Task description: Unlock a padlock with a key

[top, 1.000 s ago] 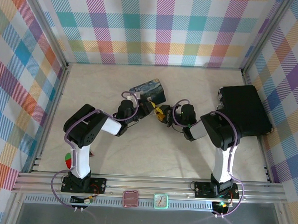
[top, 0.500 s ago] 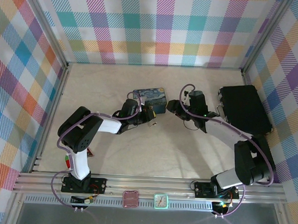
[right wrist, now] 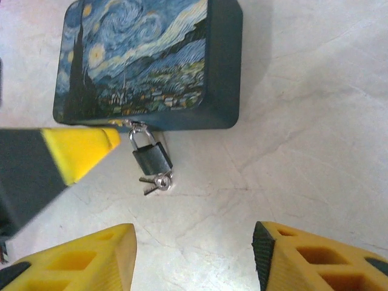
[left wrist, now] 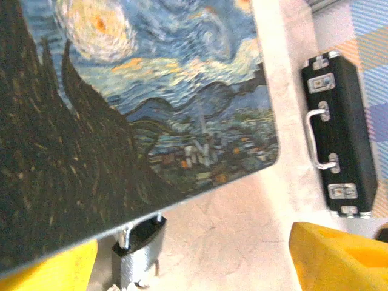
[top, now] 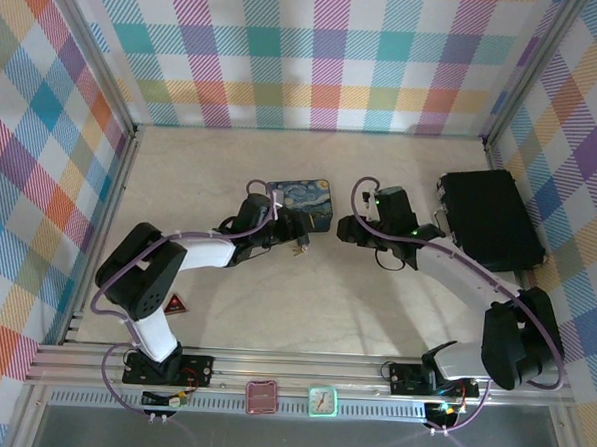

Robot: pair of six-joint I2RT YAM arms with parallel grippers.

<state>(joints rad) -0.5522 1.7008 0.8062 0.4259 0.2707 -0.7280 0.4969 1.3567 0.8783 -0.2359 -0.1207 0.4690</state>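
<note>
From the right wrist camera I see the padlock (right wrist: 151, 156) lying flat on the tabletop (right wrist: 303, 121). It has a dark body and a bright silver shackle whose top touches the lower edge of the starry-night tin (right wrist: 142, 60). The key (right wrist: 156, 180), pale and thin, sits right against the foot of the body beside a second small blade; I cannot tell if it is in the keyhole. One yellow fingertip (right wrist: 82, 150) from the other arm points at the shackle, just beside it. My right pincer (right wrist: 194, 254) is spread wide over bare tabletop, gripping nothing.

From the left wrist camera, the left pincer (left wrist: 194, 267) is also parted wide and empty, with the padlock on the tabletop close to its left finger, under the tin's edge. The tin's lid is on, so I cannot see inside. The black case (left wrist: 336, 133) lies shut, with its handle and two latches facing me.

From the top camera, both pincers hover near the tin at mid-tabletop. The case lies to the right, and a red triangular piece (top: 176, 302) lies well apart by the left arm.
</note>
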